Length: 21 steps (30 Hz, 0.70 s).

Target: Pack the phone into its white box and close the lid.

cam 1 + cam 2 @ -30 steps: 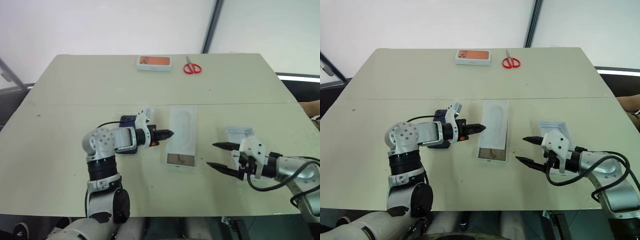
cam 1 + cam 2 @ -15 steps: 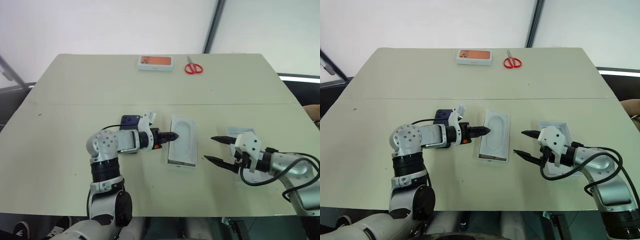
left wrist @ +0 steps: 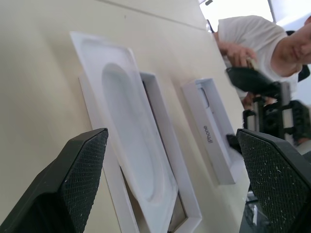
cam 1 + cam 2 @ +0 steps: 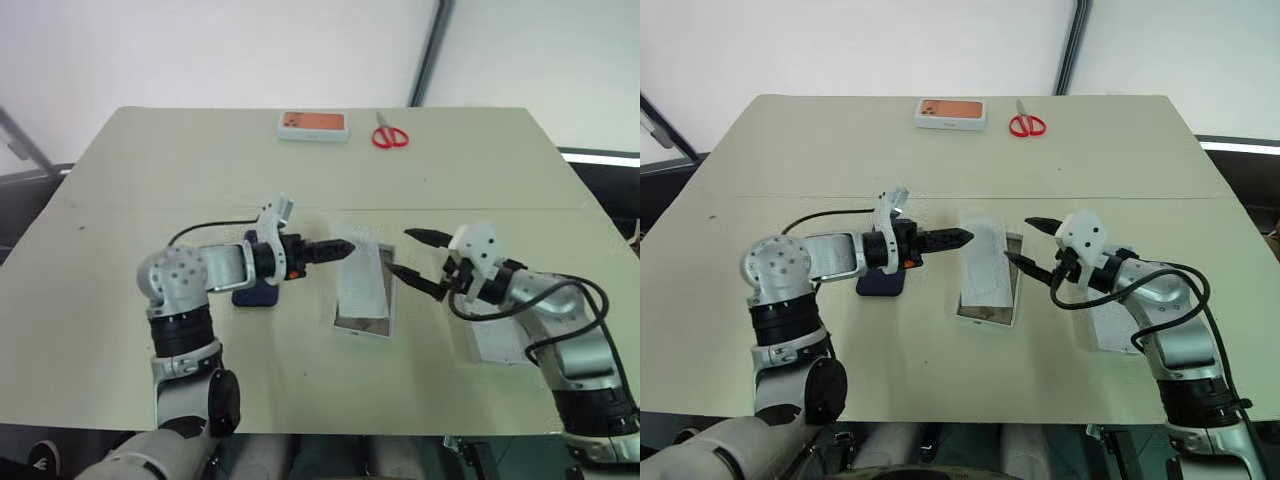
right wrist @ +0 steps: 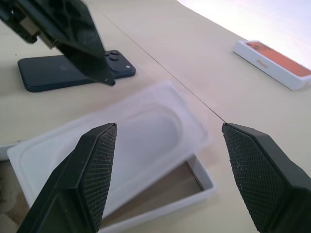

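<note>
The white box (image 4: 340,322) lies mid-table, its tan floor showing at the near end. A flat white insert (image 4: 360,275) with an oval recess rests askew on top of it. The dark navy phone (image 4: 255,293) lies flat to the left of the box, partly under my left arm. My left gripper (image 4: 340,250) hovers open over the insert's far left corner, holding nothing. My right gripper (image 4: 402,252) stands open just right of the insert, its fingers apart and empty. The lid (image 4: 1110,325) sits to the right under my right forearm, pale inside up.
A small white box with an orange top (image 4: 313,125) and red scissors (image 4: 388,135) lie at the table's far edge. A person (image 3: 252,39) in a white shirt sits beyond the table's right side.
My left gripper has opened and risen off the insert's edge. The insert now lies askew on the box. My right gripper has moved left, up to the insert.
</note>
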Available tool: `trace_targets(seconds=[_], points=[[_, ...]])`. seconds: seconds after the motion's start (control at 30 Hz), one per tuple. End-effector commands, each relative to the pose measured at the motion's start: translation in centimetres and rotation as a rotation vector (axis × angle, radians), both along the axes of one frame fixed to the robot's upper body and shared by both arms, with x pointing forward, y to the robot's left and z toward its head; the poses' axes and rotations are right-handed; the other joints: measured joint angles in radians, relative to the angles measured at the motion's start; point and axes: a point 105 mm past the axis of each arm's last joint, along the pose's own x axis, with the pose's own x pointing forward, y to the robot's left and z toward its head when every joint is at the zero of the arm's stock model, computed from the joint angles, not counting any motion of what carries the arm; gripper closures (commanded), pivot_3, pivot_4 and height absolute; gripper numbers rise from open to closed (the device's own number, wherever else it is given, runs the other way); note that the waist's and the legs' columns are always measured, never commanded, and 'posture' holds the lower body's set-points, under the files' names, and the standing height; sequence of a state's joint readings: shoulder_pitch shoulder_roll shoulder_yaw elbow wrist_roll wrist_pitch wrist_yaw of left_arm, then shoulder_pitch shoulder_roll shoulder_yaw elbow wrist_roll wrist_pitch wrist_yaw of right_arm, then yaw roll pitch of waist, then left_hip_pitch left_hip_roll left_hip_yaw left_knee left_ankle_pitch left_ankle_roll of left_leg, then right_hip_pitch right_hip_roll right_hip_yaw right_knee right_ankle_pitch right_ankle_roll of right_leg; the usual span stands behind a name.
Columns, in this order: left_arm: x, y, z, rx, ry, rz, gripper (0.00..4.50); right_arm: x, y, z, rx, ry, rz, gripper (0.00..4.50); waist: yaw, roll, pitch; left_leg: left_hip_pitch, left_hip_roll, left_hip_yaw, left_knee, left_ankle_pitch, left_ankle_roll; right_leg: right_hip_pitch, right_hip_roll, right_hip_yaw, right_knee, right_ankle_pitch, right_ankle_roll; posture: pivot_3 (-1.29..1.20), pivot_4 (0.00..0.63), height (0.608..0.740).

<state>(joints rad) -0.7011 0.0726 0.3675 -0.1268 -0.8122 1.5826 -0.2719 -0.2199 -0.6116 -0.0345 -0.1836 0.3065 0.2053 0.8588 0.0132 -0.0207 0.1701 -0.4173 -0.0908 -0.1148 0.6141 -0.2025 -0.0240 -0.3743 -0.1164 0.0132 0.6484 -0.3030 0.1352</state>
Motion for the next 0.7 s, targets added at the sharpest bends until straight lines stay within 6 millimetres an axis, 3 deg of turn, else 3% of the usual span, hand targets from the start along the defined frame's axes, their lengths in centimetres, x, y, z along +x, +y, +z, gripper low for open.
trace_targets(seconds=[0.03,0.13,0.3,0.33,0.37,0.53,0.57,0.7], points=[[-1.0,-0.7,0.9,-0.024,-0.038,-0.067,0.05,0.3,-0.1,0.7,-0.017,-0.042,-0.007,0.87,-0.001,0.0,0.0,0.0,0.0,0.0,0.0,0.0,0.0,0.0,0.0,0.0,0.0,0.0,0.0,0.0,0.15,0.74],[-1.1,-0.3,0.0,0.033,-0.08,-0.05,0.05,0.3,0.0,0.9,-0.01,-0.038,-0.006,0.87,-0.005,0.0,0.0,0.001,0.0,0.0,0.0,0.0,0.0,0.0,0.0,0.0,0.0,0.0,0.0,0.0,0.15,0.74],[-0.4,1.6,2.8,0.052,-0.398,0.005,0.05,0.4,1.8,0.2,-0.026,-0.027,0.034,0.87,-0.01,0.001,0.0,0.0,0.001,0.0,-0.002,0.001,-0.001,-0.002,0.001,0.001,0.001,0.0,-0.001,0.0,0.15,0.74],[-0.3,2.2,3.0,0.054,-0.456,0.016,0.0,0.8,2.3,0.1,-0.025,-0.029,0.03,1.39,-0.011,0.001,0.0,0.0,0.001,0.0,-0.002,0.001,-0.001,-0.002,0.001,0.001,0.001,0.0,-0.001,0.0,0.15,0.74],[-0.2,2.9,3.0,0.059,-0.481,0.023,0.0,1.0,2.7,0.0,-0.027,-0.034,0.026,1.64,-0.012,0.002,0.0,0.001,0.001,0.001,-0.002,0.001,-0.001,-0.002,0.001,0.002,0.001,0.0,-0.001,0.0,0.15,0.74],[-0.5,6.1,2.2,0.158,-0.725,0.019,0.0,2.2,5.1,-1.4,-0.094,-0.048,0.021,4.21,-0.02,0.002,0.0,0.0,0.001,0.001,-0.003,0.001,-0.001,-0.003,0.0,0.002,0.0,0.0,-0.001,0.0,0.15,0.74],[-0.6,6.6,2.0,0.136,-0.724,0.016,0.0,2.4,5.4,-1.8,-0.118,-0.05,0.018,4.43,-0.02,0.003,0.001,0.0,0.001,0.001,-0.003,0.001,-0.001,-0.003,0.0,0.002,0.0,0.0,-0.001,0.0,0.15,0.74],[-1.0,8.2,2.6,0.077,-0.765,0.04,0.0,2.8,5.7,-2.6,-0.174,-0.053,0.026,4.43,-0.018,0.003,0.001,-0.002,0.0,0.0,-0.002,0.001,-0.001,-0.008,-0.001,0.002,0.0,0.0,-0.002,0.0,0.15,0.74]])
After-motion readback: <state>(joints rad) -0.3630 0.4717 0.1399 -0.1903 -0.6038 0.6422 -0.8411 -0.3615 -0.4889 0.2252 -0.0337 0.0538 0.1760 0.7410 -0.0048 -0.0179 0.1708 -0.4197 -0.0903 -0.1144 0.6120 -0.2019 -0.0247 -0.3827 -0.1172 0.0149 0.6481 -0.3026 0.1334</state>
